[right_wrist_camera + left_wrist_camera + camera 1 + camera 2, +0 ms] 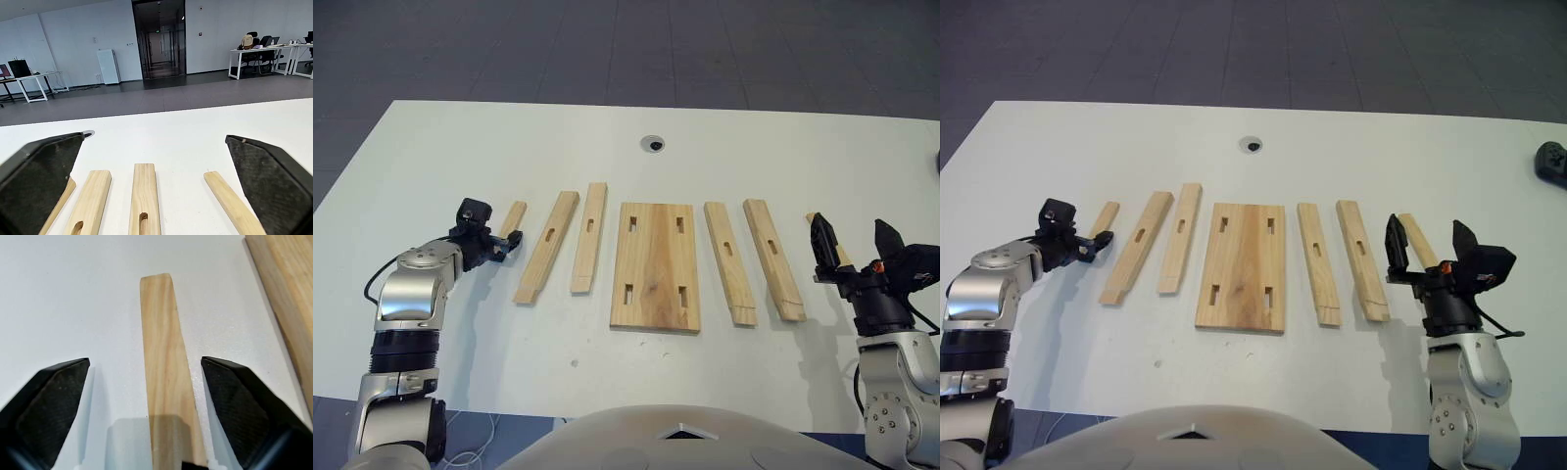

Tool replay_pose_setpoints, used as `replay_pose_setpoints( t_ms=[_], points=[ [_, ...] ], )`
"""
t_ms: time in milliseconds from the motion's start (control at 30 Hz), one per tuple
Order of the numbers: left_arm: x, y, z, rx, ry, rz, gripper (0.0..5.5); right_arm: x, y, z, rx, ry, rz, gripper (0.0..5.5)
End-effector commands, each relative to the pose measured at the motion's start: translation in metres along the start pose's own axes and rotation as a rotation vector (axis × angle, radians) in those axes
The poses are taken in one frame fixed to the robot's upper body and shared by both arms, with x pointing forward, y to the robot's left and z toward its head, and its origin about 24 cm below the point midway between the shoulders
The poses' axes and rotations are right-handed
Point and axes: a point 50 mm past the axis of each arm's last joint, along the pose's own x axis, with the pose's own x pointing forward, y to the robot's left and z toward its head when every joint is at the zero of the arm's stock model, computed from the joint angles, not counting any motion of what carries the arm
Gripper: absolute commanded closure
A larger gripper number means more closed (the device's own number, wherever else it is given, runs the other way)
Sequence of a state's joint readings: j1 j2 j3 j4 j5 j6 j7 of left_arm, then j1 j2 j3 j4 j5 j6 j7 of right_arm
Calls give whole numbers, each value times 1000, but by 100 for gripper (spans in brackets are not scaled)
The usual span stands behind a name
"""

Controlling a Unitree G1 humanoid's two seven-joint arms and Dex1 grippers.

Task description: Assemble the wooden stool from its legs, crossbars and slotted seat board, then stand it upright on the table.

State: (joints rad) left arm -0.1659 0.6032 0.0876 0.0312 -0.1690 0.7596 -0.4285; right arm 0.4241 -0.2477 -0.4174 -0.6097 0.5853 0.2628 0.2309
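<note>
The slotted seat board (656,266) lies flat in the middle of the white table (431,147). Two slotted legs (548,245) (589,237) lie to its left and two more (729,262) (773,258) to its right. A short crossbar (512,217) lies at the far left. My left gripper (504,242) is low at its near end, open, with a finger on each side of the crossbar (164,362) and not touching it. The other crossbar (842,253) lies at the far right, partly hidden behind my right gripper (853,230), which stands open above the table.
A round cable hole (653,144) sits in the table behind the board. A dark object (1553,162) lies at the table's far right edge. Bare table surface runs in front of the wooden parts up to the near edge.
</note>
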Motion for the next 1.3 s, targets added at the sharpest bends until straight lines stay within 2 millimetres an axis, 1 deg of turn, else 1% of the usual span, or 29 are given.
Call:
replay_pose_setpoints(
  t_ms=[33,167,300,367,433,533,667,700,733,800,867,900,967,1000,1033,1100,1167,1233,1300],
  points=[
    [1,1,-26,22,114,11,205,0,1,1,-8,5,7,10],
    [2,1,-30,7,125,7,284,1,1,2,-13,4,8,10],
    [3,-3,-35,-13,135,-11,348,3,1,3,-18,0,14,10],
    [3,-7,-34,-61,131,-34,387,3,1,3,-19,0,13,10],
    [3,-8,-33,-68,124,-41,417,4,0,4,-19,-1,10,10],
    [3,-9,-27,-72,91,-45,418,5,0,3,-21,0,4,10],
    [6,-10,-2,-115,-32,-38,418,8,1,4,-16,-7,4,10],
    [7,-9,7,-112,-70,-25,418,10,2,6,-7,-16,7,10],
    [8,-9,20,-116,-128,-7,418,13,3,8,33,-29,5,10],
    [7,-11,46,-102,-244,4,419,18,8,14,128,-47,26,10],
    [1,-19,76,-60,-381,-40,419,24,22,24,265,-70,114,10],
    [-4,-24,92,-13,-450,-69,419,27,30,32,343,-87,172,10],
    [-13,-33,117,26,-560,-133,419,32,41,47,471,-116,259,10],
    [-19,-41,130,59,-617,-179,419,35,48,56,553,-132,310,10],
    [-24,-49,139,77,-658,-227,419,37,54,62,608,-136,350,10],
    [-32,-69,152,124,-717,-359,419,42,67,74,695,-138,435,10],
    [-35,-91,154,166,-736,-486,419,49,76,83,768,-134,473,10],
    [-35,-112,150,212,-733,-588,419,55,84,84,810,-107,495,10],
    [-36,-131,147,240,-746,-651,419,60,90,79,837,-63,483,10]
  ],
)
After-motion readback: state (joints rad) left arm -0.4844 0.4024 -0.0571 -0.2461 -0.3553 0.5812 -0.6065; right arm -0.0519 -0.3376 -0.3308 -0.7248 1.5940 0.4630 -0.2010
